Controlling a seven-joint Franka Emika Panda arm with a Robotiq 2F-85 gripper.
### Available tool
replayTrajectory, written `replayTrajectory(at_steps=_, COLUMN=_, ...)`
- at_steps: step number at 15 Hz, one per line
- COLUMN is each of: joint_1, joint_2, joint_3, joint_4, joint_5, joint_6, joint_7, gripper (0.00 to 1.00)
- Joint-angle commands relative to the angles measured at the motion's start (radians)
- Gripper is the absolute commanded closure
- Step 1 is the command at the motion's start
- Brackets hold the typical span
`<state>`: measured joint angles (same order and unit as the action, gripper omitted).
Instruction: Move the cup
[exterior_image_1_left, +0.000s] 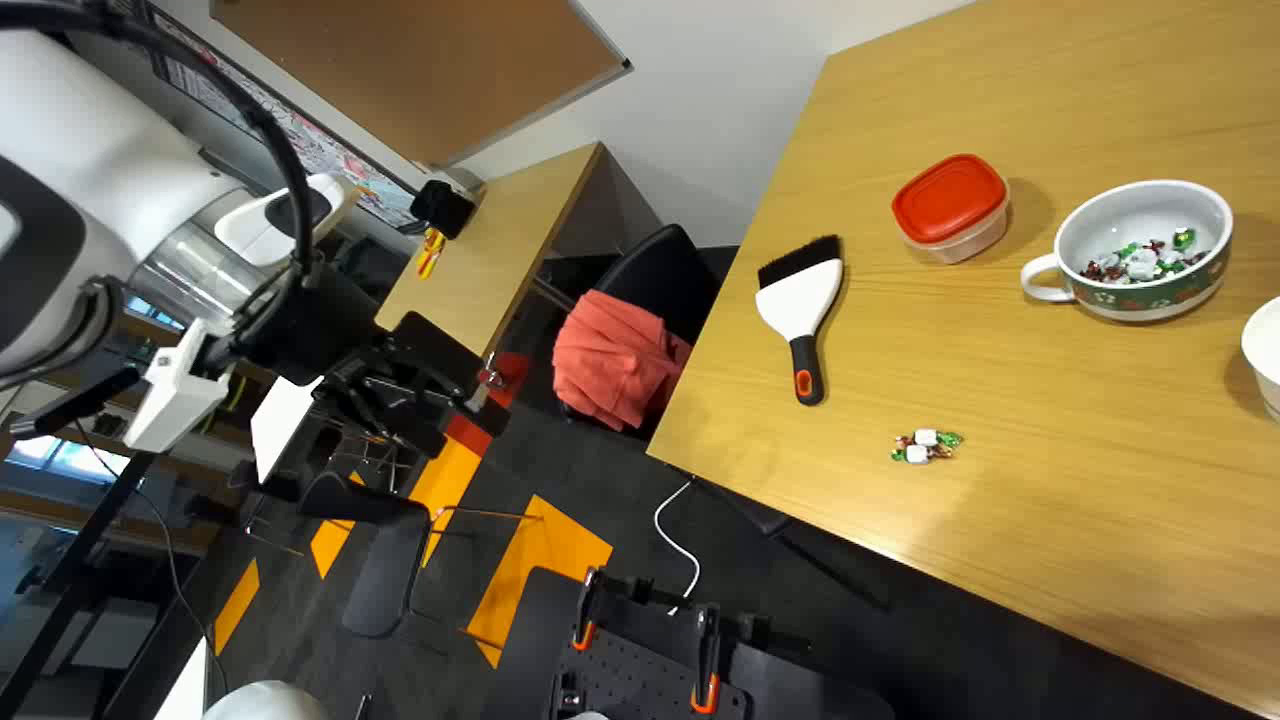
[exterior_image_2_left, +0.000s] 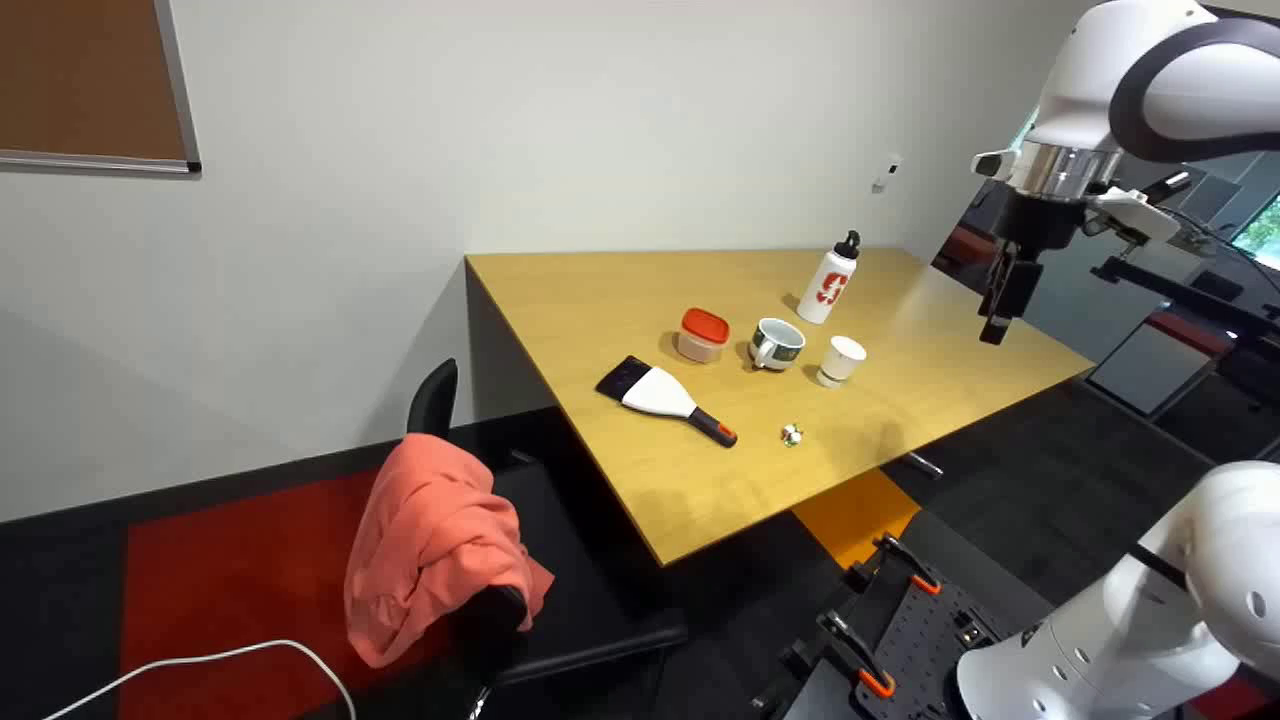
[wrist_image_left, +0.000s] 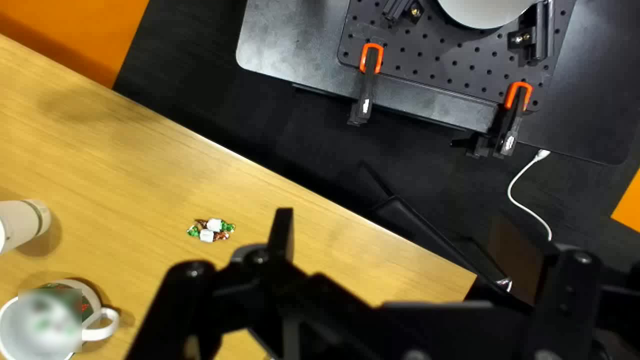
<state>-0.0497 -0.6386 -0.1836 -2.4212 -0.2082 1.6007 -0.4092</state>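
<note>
A white cup (exterior_image_1_left: 1268, 345) stands upright on the wooden table, cut off by the right edge in an exterior view. It also shows whole in an exterior view (exterior_image_2_left: 842, 358) and partly in the wrist view (wrist_image_left: 20, 225). A wide mug (exterior_image_1_left: 1150, 295) with a green patterned band and a handle stands beside it, holding wrapped candies. The mug also shows in an exterior view (exterior_image_2_left: 780, 345) and in the wrist view (wrist_image_left: 86, 302). My gripper (wrist_image_left: 422, 237) is open and empty, raised high and apart from both cups. It also shows in both exterior views (exterior_image_1_left: 462, 432) (exterior_image_2_left: 995, 325).
Several wrapped candies (exterior_image_1_left: 925, 446) lie near the table (exterior_image_2_left: 600, 290) edge. A white brush (exterior_image_1_left: 800, 300) with black bristles, a red-lidded container (exterior_image_1_left: 950, 205) and a white bottle (exterior_image_2_left: 828, 285) stand or lie around the mug. A chair with a red cloth (exterior_image_2_left: 440, 540) is beside the table.
</note>
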Motion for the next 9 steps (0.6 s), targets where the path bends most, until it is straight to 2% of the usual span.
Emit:
replayTrajectory(at_steps=1, joint_1=0.006, joint_2=0.000, joint_3=-0.004, joint_4=0.002, joint_5=-0.002, joint_6=-0.002, joint_7=0.003, gripper=0.00)
replayTrajectory(at_steps=5, joint_1=0.006, joint_2=0.000, joint_3=-0.004, joint_4=0.002, joint_5=-0.002, joint_6=-0.002, joint_7=0.003, gripper=0.00)
replayTrajectory(at_steps=9, joint_1=-0.002, joint_2=0.088, joint_3=-0.054, joint_4=0.048, joint_5=0.017, joint_6=0.147, joint_7=-0.004, gripper=0.00)
